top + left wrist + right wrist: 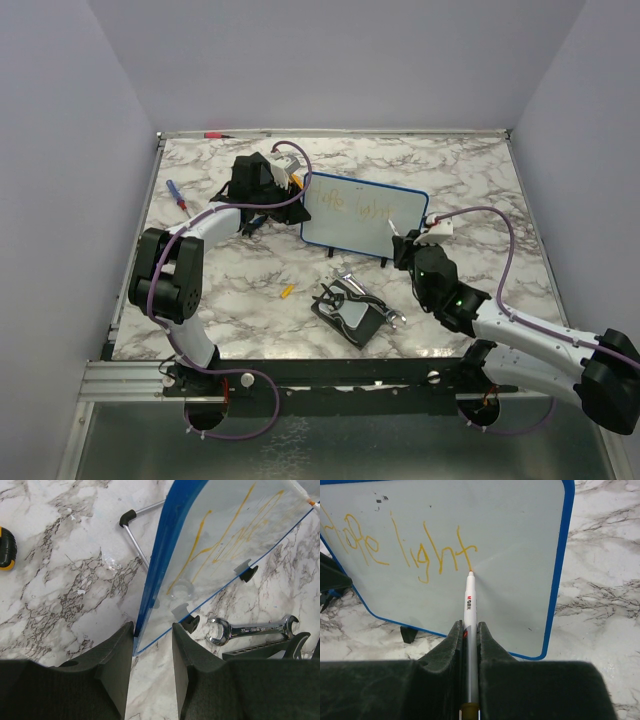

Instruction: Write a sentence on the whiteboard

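Right wrist: right jaws clamped on marker (470, 607) touching whiteboard (520, 545); left jaws pinch its corner.

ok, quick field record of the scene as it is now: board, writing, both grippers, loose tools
whiteboard: stands tilted on its feet, mid-table
sentence: orange strokes; last word reads "light", first word unclear
left gripper: closed on the whiteboard's left edge
right gripper: shut on the marker
marker tip: on the board, at the foot of the final "t"
wrench: flat on the table in front of the board, by the black pad
screwdriver: far left, away from both grippers
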Action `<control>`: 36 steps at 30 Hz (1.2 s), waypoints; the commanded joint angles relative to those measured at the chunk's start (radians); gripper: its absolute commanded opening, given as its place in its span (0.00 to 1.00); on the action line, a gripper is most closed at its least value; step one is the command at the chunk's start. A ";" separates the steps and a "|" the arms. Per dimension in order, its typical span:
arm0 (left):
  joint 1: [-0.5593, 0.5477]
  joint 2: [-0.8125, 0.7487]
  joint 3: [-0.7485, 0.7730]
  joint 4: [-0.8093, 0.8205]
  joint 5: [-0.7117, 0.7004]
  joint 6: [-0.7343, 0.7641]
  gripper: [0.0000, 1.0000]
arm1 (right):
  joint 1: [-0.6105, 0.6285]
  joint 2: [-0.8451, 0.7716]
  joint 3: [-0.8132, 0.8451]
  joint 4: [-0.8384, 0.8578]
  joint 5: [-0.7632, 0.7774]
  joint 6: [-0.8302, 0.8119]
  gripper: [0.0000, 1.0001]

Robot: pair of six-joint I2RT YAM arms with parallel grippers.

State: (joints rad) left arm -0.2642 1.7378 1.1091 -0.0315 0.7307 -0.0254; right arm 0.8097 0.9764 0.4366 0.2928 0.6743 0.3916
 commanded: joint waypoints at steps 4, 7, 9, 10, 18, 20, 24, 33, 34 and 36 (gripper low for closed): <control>-0.008 -0.015 0.011 0.003 -0.004 0.010 0.37 | -0.004 -0.019 -0.013 -0.075 0.059 0.026 0.00; -0.009 -0.015 0.011 0.003 -0.003 0.010 0.37 | -0.004 -0.029 -0.009 -0.078 0.073 0.020 0.00; -0.009 -0.014 0.011 0.003 -0.002 0.010 0.37 | -0.004 -0.030 -0.004 -0.078 0.080 0.014 0.00; -0.009 -0.015 0.010 0.003 -0.002 0.010 0.37 | -0.004 -0.031 -0.001 -0.078 0.081 0.010 0.00; -0.009 -0.016 0.011 0.002 -0.005 0.010 0.37 | -0.004 -0.106 -0.017 -0.032 0.015 -0.038 0.00; -0.010 -0.016 0.011 0.005 -0.007 0.010 0.37 | -0.004 -0.144 -0.026 -0.032 0.012 -0.044 0.00; -0.009 -0.015 0.011 0.003 -0.005 0.010 0.37 | -0.004 -0.167 -0.009 -0.074 0.057 -0.039 0.00; -0.011 -0.016 0.009 0.003 -0.005 0.010 0.37 | -0.004 -0.120 0.005 -0.044 0.107 -0.069 0.00; -0.010 -0.016 0.009 0.002 -0.005 0.010 0.37 | -0.004 -0.116 0.005 -0.040 0.114 -0.075 0.00; -0.010 -0.015 0.009 0.003 -0.005 0.010 0.37 | -0.004 -0.108 0.005 -0.025 0.122 -0.089 0.00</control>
State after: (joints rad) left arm -0.2661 1.7378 1.1091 -0.0319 0.7307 -0.0254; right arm 0.8093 0.8547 0.4252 0.2379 0.7380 0.3374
